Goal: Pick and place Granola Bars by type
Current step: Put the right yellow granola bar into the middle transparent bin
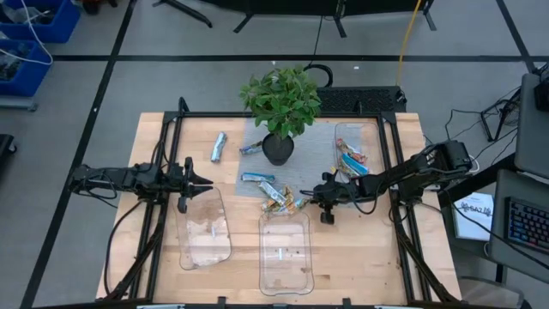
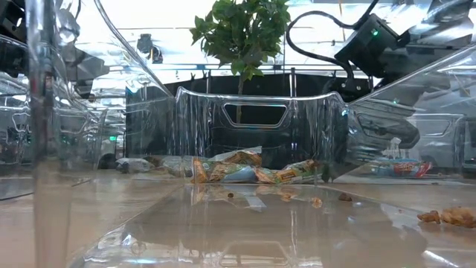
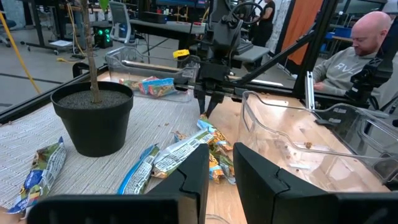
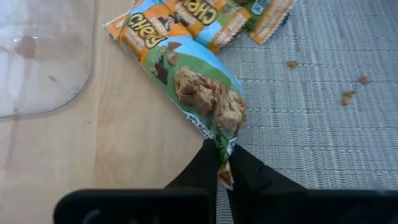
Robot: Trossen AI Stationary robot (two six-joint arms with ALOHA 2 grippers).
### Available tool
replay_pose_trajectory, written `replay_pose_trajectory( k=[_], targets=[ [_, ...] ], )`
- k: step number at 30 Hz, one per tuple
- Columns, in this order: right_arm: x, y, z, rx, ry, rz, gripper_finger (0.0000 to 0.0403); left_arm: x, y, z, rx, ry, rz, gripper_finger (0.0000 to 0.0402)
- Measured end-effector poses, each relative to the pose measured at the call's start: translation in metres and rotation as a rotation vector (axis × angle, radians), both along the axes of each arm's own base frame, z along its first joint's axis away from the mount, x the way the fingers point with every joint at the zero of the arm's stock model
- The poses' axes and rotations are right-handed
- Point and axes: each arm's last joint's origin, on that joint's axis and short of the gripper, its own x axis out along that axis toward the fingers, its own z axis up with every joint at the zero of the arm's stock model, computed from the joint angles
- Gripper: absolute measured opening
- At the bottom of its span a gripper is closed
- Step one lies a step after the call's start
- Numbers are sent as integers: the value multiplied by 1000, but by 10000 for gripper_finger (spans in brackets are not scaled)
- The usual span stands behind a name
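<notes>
Granola bars (image 1: pixel 279 196) lie heaped on the worktop (image 1: pixel 360 257) beside the plant pot (image 1: pixel 278 149), and the right gripper (image 4: pixel 222 168) pinches one green bar's (image 4: pixel 186 81) wrapper end for sorting, while the left gripper (image 1: pixel 202 182) waits, jaws slightly apart.

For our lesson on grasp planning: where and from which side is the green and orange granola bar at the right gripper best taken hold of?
Grip the flat crimped end seal of the green and orange granola bar, as the right gripper does now, shut on that end. The bar lies flat on the table, so its thin end flap fits between the fingers. Come from above, on the mat side.
</notes>
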Motion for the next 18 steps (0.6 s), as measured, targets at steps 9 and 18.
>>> replay_pose_trajectory(
  k=[9, 18],
  targets=[
    [0, 0, 22, -1, -120, 3, 2, 0, 0, 0, 0, 0, 0, 77],
    [-20, -5, 70, -68, -278, -70, 1, 0, 0, 0, 0, 0, 0, 77]
  ],
)
